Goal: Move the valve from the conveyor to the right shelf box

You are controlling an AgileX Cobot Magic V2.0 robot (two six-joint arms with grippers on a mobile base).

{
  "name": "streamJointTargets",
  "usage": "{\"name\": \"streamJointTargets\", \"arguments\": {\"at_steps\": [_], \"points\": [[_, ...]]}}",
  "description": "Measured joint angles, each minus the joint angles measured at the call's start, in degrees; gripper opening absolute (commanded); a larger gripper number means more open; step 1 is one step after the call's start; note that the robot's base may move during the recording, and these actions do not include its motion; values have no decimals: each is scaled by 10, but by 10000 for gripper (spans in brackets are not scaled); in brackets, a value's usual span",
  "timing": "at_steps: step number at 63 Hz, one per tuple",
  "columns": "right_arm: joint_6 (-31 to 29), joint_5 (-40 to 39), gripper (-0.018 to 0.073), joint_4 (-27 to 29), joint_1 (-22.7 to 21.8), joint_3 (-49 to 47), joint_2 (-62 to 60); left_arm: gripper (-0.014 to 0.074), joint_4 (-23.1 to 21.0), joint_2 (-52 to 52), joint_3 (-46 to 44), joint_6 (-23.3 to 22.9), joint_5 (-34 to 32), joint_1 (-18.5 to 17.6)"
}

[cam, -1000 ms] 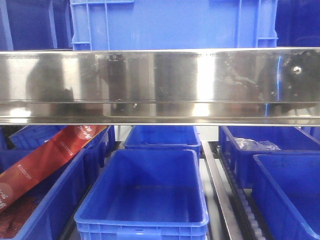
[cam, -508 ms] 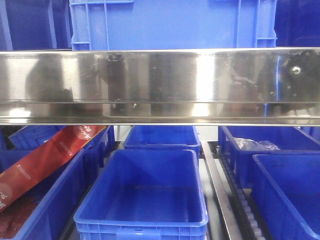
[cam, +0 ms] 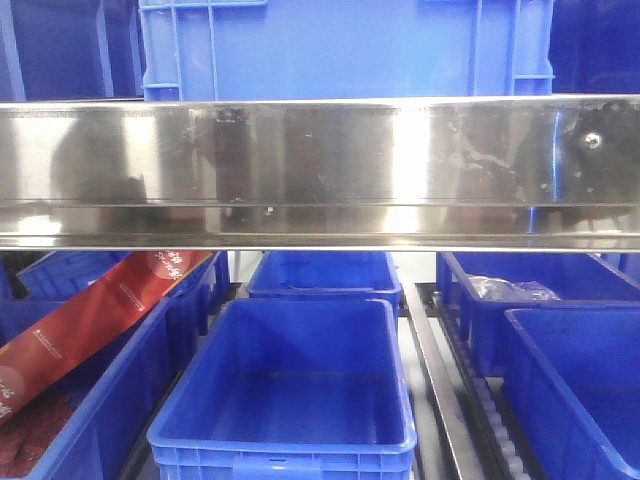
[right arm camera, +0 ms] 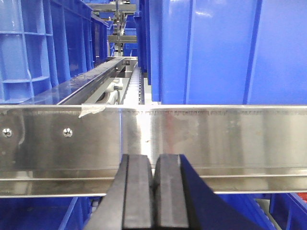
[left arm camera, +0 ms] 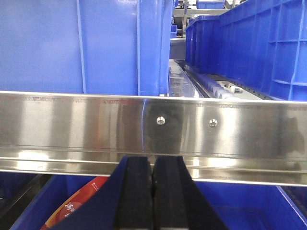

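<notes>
No valve and no conveyor show in any view. My left gripper [left arm camera: 153,160] is shut and empty, its black pads pressed together just in front of the steel shelf rail [left arm camera: 72,129]. My right gripper [right arm camera: 154,160] is also shut and empty, facing the same kind of steel rail [right arm camera: 230,139]. In the front view the steel rail [cam: 320,170] crosses the frame. Below it on the right stand two blue boxes: a near one [cam: 570,390] and a far one [cam: 470,320] that holds a clear plastic bag [cam: 512,290]. Neither gripper shows in the front view.
A blue box [cam: 290,385] sits at lower centre, another [cam: 322,272] behind it. A left blue box [cam: 110,390] holds a red packet [cam: 90,315]. Large blue crates [cam: 340,45] stand on the upper shelf. Roller tracks [right arm camera: 132,84] run between crates.
</notes>
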Motion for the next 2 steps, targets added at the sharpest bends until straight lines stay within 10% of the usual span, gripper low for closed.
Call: {"name": "streamJointTargets", "arguments": {"at_steps": [2], "points": [[0, 0, -162, 0, 0, 0, 0, -111, 0, 0, 0, 0, 0, 0]]}}
